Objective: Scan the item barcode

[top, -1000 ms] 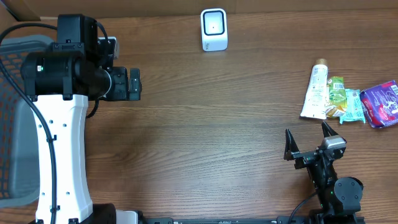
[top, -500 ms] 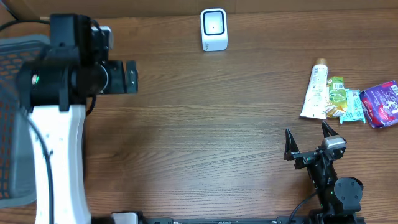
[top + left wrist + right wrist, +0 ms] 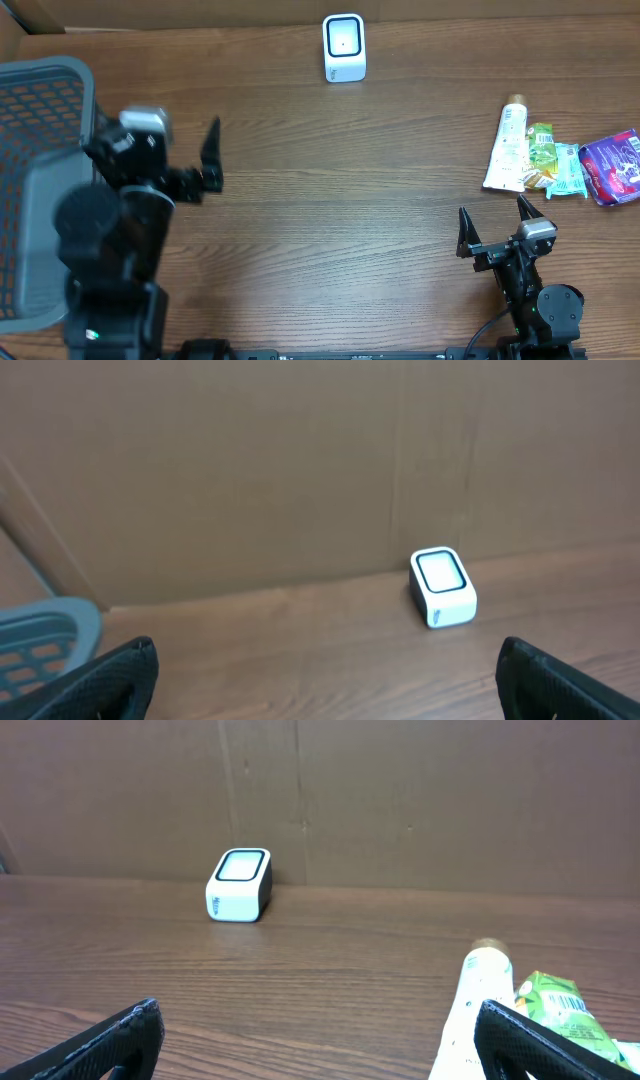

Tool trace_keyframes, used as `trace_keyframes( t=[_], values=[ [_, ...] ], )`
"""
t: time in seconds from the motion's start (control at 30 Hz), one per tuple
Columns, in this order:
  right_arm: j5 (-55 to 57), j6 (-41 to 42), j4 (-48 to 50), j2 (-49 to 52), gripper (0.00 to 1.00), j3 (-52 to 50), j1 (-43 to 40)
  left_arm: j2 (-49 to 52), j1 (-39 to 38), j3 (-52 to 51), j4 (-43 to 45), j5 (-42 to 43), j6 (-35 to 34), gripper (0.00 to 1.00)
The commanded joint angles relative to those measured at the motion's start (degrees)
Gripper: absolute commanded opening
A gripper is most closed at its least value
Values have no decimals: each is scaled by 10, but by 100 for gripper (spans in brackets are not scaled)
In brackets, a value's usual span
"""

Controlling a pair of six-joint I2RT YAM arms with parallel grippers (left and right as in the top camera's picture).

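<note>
Overhead: left claw (image 3: 158,150) now swung round and slightly drawn back, right claw (image 3: 492,218) unmoved, both fully spread, empty.

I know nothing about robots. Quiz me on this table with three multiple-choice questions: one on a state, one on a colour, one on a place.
1. The right gripper is:
A. open and empty
B. shut on a bottle
C. shut on a cloth

2. The packet lying furthest right is:
A. red
B. purple
C. black

3. The white scanner stands:
A. in the right gripper
B. on top of the packet
C. at the far edge of the table

Answers:
1 A, since its fingers stand wide apart with nothing between them.
2 B, since its wrapper shows purple in the overhead view.
3 C, since it sits alone at the far edge, across from both arms.
</note>
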Motion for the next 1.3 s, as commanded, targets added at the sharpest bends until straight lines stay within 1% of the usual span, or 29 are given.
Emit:
trace_keyframes(
  t=[0.0, 0.13, 0.33, 0.5, 0.57, 0.73, 0.9, 1.1, 1.17, 1.27],
  values=[
    [-1, 1, 3, -7, 100, -6, 4, -75, 2, -111, 59, 13, 37, 100],
    [-1, 1, 3, -7, 100, -6, 4, -156, 2, -241, 151, 14, 60, 100],
    [-1, 1, 3, -7, 100, -6, 4, -272, 2, -413, 267, 16, 60, 99],
    [0, 1, 3, -7, 100, -6, 4, -327, 2, -513, 348, 25, 62, 100],
    [-1, 1, 3, -7, 100, -6, 4, -344, 2, -540, 362, 24, 63, 100],
    [-1, 1, 3, -7, 100, -6, 4, -382, 2, -588, 362, 24, 87, 100],
    [0, 1, 3, -7, 100, -6, 4, -425, 3, -593, 297, 24, 103, 99],
    [0, 1, 3, -7, 100, -6, 4, -437, 3, -593, 211, 20, 102, 100],
    [-1, 1, 3, -7, 100, -6, 4, -437, 3, -593, 207, 18, 73, 100],
    [-1, 1, 3, -7, 100, -6, 4, -437, 3, -593, 207, 18, 66, 99]
  ],
)
